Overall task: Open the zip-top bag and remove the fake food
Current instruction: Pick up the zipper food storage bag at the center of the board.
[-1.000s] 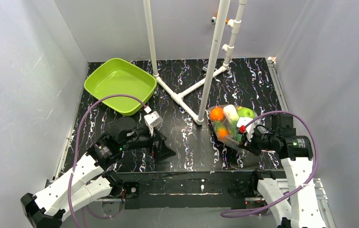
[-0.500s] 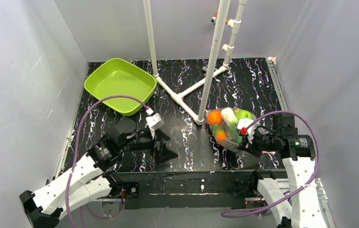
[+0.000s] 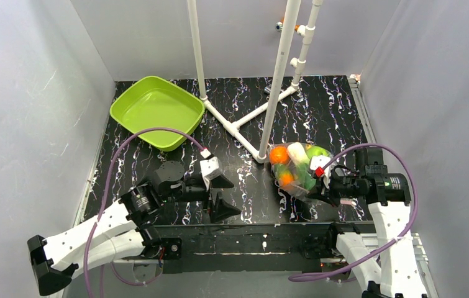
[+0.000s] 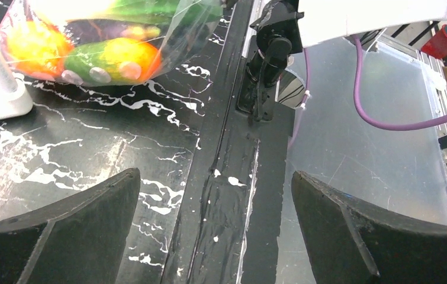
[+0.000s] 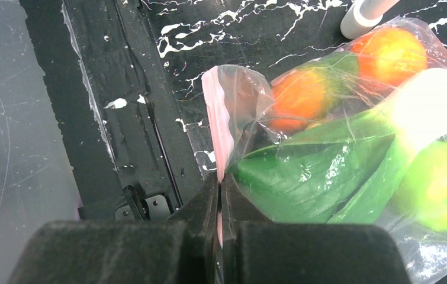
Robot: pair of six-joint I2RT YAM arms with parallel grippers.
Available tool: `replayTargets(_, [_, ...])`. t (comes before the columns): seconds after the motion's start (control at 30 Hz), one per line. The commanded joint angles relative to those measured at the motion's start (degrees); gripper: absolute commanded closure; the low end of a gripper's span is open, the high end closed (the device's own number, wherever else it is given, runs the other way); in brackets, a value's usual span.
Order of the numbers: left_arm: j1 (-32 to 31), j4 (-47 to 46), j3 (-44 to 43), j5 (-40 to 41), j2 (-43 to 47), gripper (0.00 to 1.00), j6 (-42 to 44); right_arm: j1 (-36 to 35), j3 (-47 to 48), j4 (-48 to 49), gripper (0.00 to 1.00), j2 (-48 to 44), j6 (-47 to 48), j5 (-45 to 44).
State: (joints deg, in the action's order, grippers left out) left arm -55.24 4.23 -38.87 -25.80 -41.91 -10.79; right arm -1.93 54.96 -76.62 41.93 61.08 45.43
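Observation:
The clear zip-top bag (image 3: 295, 169) with a pink zip strip (image 5: 221, 127) hangs lifted off the table at the right. The fake food is inside it: oranges (image 5: 306, 94), a green-white leafy vegetable (image 5: 351, 151) and a green apple (image 5: 440, 186). My right gripper (image 5: 220, 177) is shut on the pink strip at the bag's mouth; in the top view it (image 3: 316, 186) sits at the bag's near side. My left gripper (image 3: 222, 194) is open and empty, left of the bag and pointing at it; the bag shows at the upper left of the left wrist view (image 4: 108, 41).
A lime-green tray (image 3: 157, 112) lies at the back left. A white pipe frame (image 3: 263, 93) stands mid-table, its foot (image 3: 261, 158) just left of the bag. The table's near edge strip (image 4: 232, 177) lies under the left gripper.
My left gripper has moved right toward the bag and stays open. The right gripper has barely moved, still holding the bag.

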Motion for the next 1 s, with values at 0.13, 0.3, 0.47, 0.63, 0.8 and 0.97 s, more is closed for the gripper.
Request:
replayTargets(0.13, [-6.3,-6.4,0.3,5.1,-3.7,0.01,5.2,-1.5,-0.2,-1.0,0.99,2.2,2.1,5.9])
replayTargets(0.3, [-13.1,-21.3,-3.2,7.0,-18.8,0.00,21.1,-7.3,2.8,-1.5,0.99,8.5,1.9,7.9])
replayTargets(0.47, [-14.5,-27.3,-8.2,8.5,-30.1,0.04,29.8,-10.7,6.4,-2.9,0.99,13.0,2.2,9.0])
replayTargets(0.63, [-14.5,-32.4,-9.7,10.9,-34.4,0.04,30.8,-11.8,6.5,-2.5,0.99,13.6,1.8,8.4])
replayTargets(0.8, [-14.5,-34.1,-9.2,14.9,-34.8,0.09,31.0,-11.9,5.1,-1.3,0.99,12.8,1.2,7.8])
replayTargets(0.97, [-14.5,-34.4,-8.7,14.7,-33.5,0.11,31.4,-12.1,4.3,-0.7,0.99,12.4,1.0,7.7])
